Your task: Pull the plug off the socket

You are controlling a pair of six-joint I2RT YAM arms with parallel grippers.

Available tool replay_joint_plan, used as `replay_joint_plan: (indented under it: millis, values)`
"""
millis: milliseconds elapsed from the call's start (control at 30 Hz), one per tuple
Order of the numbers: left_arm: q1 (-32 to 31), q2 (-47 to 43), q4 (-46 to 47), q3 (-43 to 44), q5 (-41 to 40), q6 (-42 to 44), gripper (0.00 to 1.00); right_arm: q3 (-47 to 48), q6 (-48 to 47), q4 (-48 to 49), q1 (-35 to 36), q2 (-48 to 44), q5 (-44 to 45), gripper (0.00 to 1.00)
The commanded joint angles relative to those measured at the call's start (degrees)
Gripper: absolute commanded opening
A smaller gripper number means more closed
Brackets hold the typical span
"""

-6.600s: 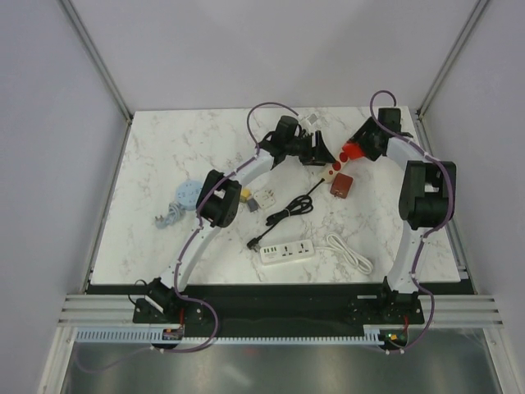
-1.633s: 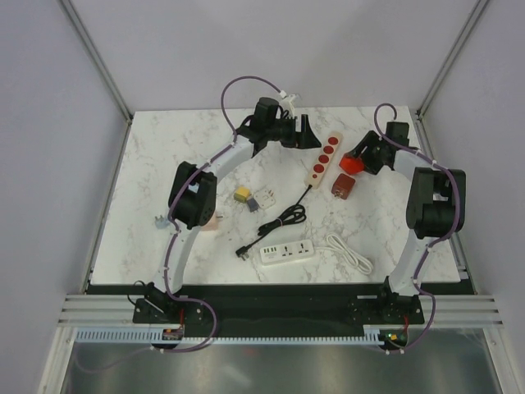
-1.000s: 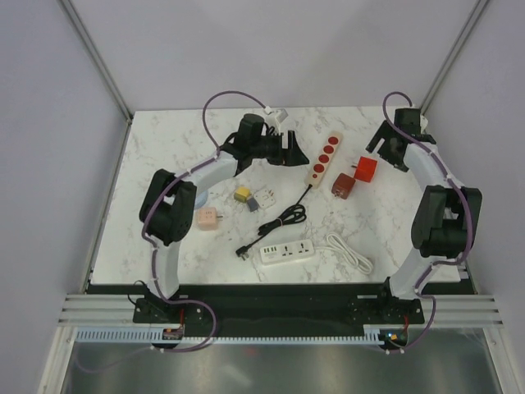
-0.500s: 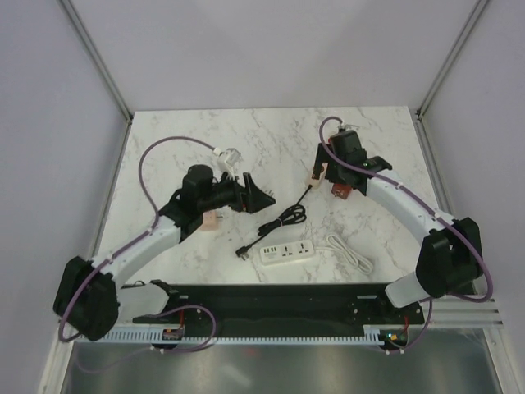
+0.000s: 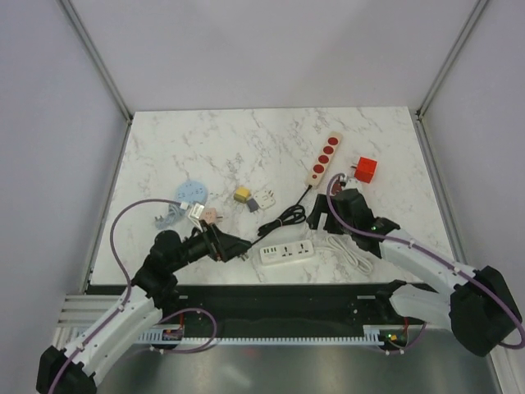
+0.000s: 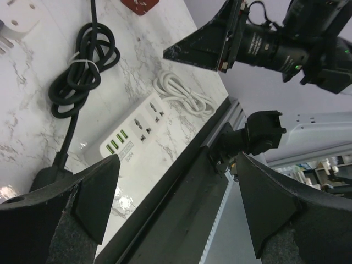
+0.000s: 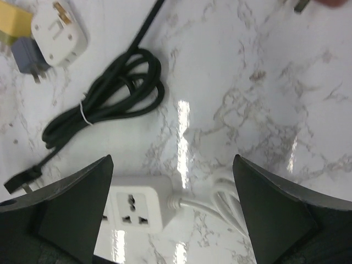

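Note:
The socket is a cream power strip [image 5: 323,158] with red outlets, lying at the far right of the marble table. The plug, a bright red cube [image 5: 364,170], lies on the table just right of the strip, apart from it. My left gripper [image 5: 232,246] [image 6: 176,159] is open and empty, well above the table, just left of the white power strip. My right gripper [image 5: 318,217] [image 7: 171,159] is also open and empty, hovering above the white power strip [image 5: 287,251] [image 7: 137,206]. Neither gripper is near the plug or the socket.
A coiled black cord [image 5: 283,217] [image 6: 82,71] [image 7: 110,104] and a white cord [image 5: 349,250] [image 6: 184,91] lie mid-table. A yellow cube [image 5: 242,194], a white adapter [image 5: 264,199] [image 7: 58,33], a pink adapter [image 5: 212,215] and a blue disc [image 5: 190,193] lie to the left.
Both arms have swung back from the far side of the table toward the near edge. The red plug stays on the table beside the cream strip.

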Motion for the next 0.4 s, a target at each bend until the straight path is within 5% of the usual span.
replay_joint_plan:
  millis: [0, 367]
  values:
    - [-0.2, -7.6, 5.1, -5.9, 1.7, -7.9, 0.94, -7.0, 1.4, 7.3, 0.0, -6.0, -5.4, 0.98]
    - [-0.2, -29.7, 1.3, -15.3, 4.7, -14.9, 0.94, -23.5, 4.3, 11.9, 0.1, -28.2, -16.6, 0.98]
